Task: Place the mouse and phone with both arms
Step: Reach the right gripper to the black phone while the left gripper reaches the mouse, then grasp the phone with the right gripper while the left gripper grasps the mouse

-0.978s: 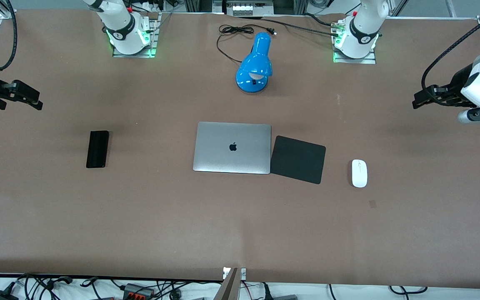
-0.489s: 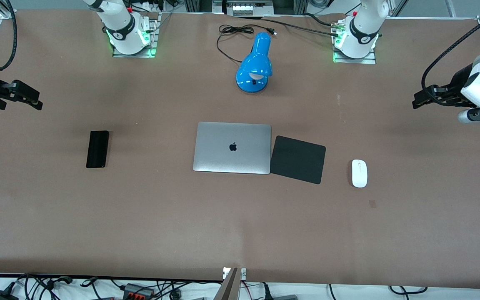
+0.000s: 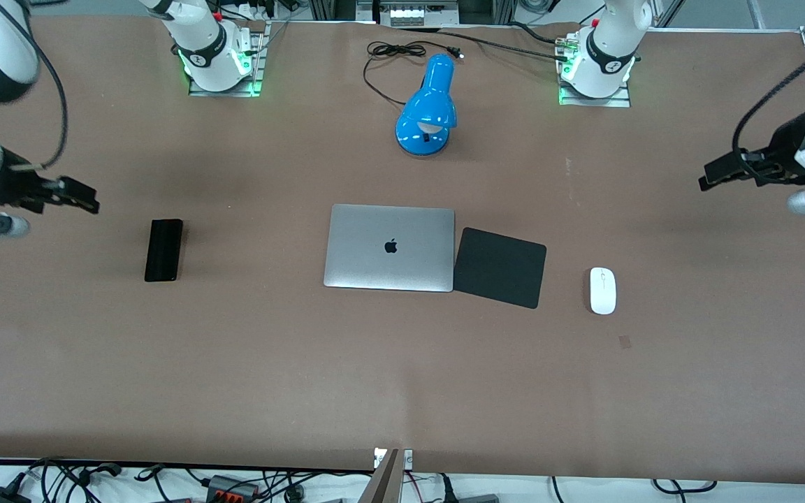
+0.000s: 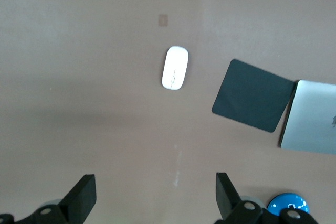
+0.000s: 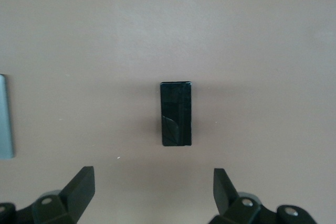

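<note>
The white oval mouse (image 3: 603, 290) lies on the brown table beside the black pad, toward the left arm's end; it also shows in the left wrist view (image 4: 175, 68). The black phone (image 3: 163, 249) lies flat toward the right arm's end and shows in the right wrist view (image 5: 176, 113). My left gripper (image 3: 711, 175) hangs open and empty in the air over the table's end past the mouse. My right gripper (image 3: 84, 202) hangs open and empty over bare table close to the phone.
A closed silver laptop (image 3: 390, 246) lies mid-table with a black square mouse pad (image 3: 500, 267) touching its edge. A blue lamp (image 3: 428, 110) with a black cord stands between the arm bases. A small dark mark (image 3: 625, 341) is near the mouse.
My right gripper has moved in toward the phone and a little nearer the front camera. My left gripper has shifted slightly the same way. The mouse and phone have not moved.
</note>
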Tool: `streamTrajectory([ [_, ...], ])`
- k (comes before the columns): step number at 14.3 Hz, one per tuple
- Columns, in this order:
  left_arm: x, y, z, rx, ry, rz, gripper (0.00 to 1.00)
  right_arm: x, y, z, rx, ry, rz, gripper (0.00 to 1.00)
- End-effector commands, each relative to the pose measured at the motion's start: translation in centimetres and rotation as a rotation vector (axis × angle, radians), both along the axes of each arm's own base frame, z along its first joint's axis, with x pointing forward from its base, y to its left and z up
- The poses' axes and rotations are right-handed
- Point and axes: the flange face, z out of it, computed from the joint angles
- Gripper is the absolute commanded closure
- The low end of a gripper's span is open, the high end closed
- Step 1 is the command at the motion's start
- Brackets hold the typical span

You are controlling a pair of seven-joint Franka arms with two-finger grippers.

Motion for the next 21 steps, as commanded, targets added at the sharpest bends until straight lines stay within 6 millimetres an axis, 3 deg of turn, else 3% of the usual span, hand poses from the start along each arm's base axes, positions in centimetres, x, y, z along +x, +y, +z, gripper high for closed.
streamTrajectory([
  [1,2.8,0.1,-2.8,-0.051,0.041,-0.01,0.0,-0.7,-0.7,-3.4,-0.042,-0.005,0.015,0.0],
  [2,4.2,-0.4,-5.2,-0.066,0.067,-0.019,0.0,-0.8,-0.8,-5.0,-0.044,0.012,0.015,0.0],
  [3,6.3,-1.1,-9.0,-0.083,0.089,-0.03,0.0,-0.5,-1.1,-6.2,-0.043,0.021,0.01,0.0],
  [5,10.1,-2.9,-13.5,-0.108,0.051,-0.046,0.0,0.1,-1.7,-8.9,-0.042,0.041,0.005,0.0],
  [7,12.2,-5.5,-18.0,-0.106,0.008,-0.071,0.0,0.7,-2.5,-12.0,-0.037,0.057,-0.006,0.0],
  [9,13.5,-4.9,-22.6,-0.068,-0.033,-0.081,0.0,0.8,-2.5,-15.2,-0.033,0.066,-0.002,0.0],
  [11,14.1,-4.8,-26.7,0.007,-0.04,-0.21,0.0,0.4,-2.5,-18.1,-0.03,0.069,0.001,0.0],
  [14,12.8,-4.4,-32.3,0.04,-0.019,-0.309,0.0,0.4,-3.0,-23.5,-0.021,0.121,-0.007,0.0],
  [16,11.7,-4.5,-34.7,0.036,-0.067,-0.309,0.0,0.0,-4.1,-25.7,-0.014,0.147,-0.019,0.0],
  [21,9.1,-4.9,-37.2,0.037,-0.016,-0.329,0.0,-0.4,-3.8,-29.7,-0.004,0.193,-0.016,0.0],
])
